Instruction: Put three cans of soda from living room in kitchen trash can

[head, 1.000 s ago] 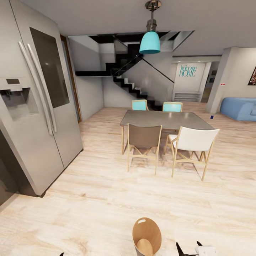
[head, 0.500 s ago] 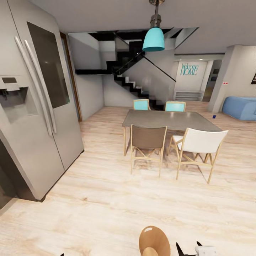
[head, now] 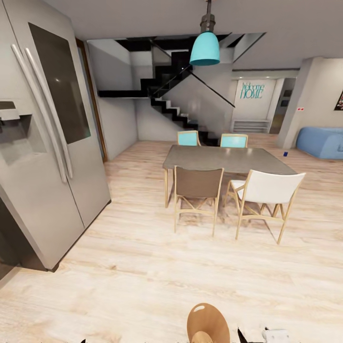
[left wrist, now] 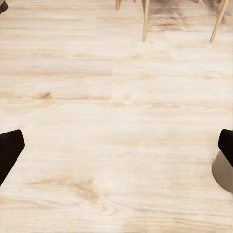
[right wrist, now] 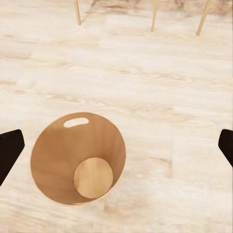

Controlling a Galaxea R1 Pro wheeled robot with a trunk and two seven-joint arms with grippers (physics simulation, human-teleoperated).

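The trash can stands on the wood floor at the bottom edge of the head view, just left of my right gripper. The right wrist view looks straight down into the trash can. Its inside is brown, it has a handle slot near the rim, and nothing lies in it. My right gripper is open above it. My left gripper is open over bare floor. The bin's grey side shows by one fingertip. A tiny blue object sits on the floor near the sofa, too small to identify. The orange cans are out of view.
A tall steel fridge fills the left side. Ahead stands a grey dining table with several chairs under a teal pendant lamp. Behind it are stairs, and a blue sofa sits at the far right. Wood floor stretches in between.
The whole picture has shifted as the camera moved: the fridge sits further left, and the trash can lower and a little further right. Both grippers stay open.
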